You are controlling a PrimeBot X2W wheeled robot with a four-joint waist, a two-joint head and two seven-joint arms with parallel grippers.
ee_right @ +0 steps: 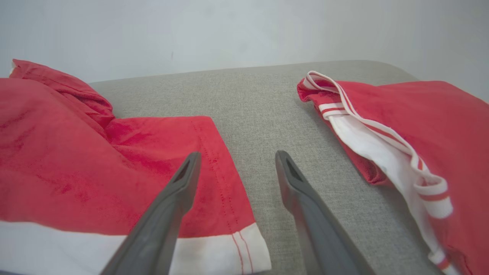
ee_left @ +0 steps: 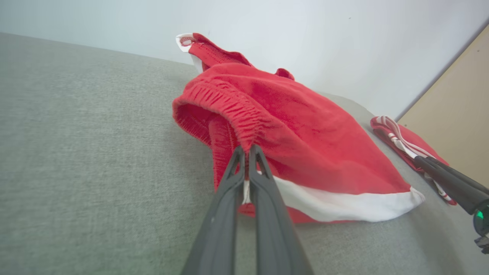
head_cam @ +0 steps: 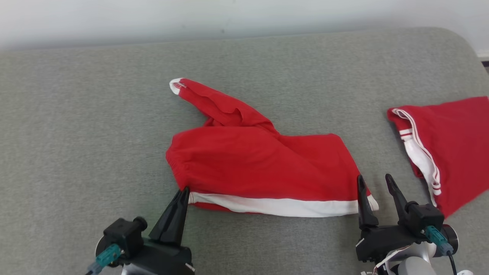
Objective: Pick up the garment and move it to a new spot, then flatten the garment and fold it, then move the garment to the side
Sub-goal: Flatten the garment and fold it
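Light, soft and floppy, the red shorts [head_cam: 252, 168] will likely sag and bunch when lifted, so the elastic waistband corner and the stitched hem corner nearest the second red garment [head_cam: 450, 145] seem the surest holds. They are bright red with a broad white side stripe, rumpled, one leg twisted upward, lying well apart from that garment, to its left. The left gripper [head_cam: 184, 192] is clamped on the waistband corner farthest from it; the right gripper [head_cam: 374, 177] hovers, fingers spread, at the hem corner facing it.
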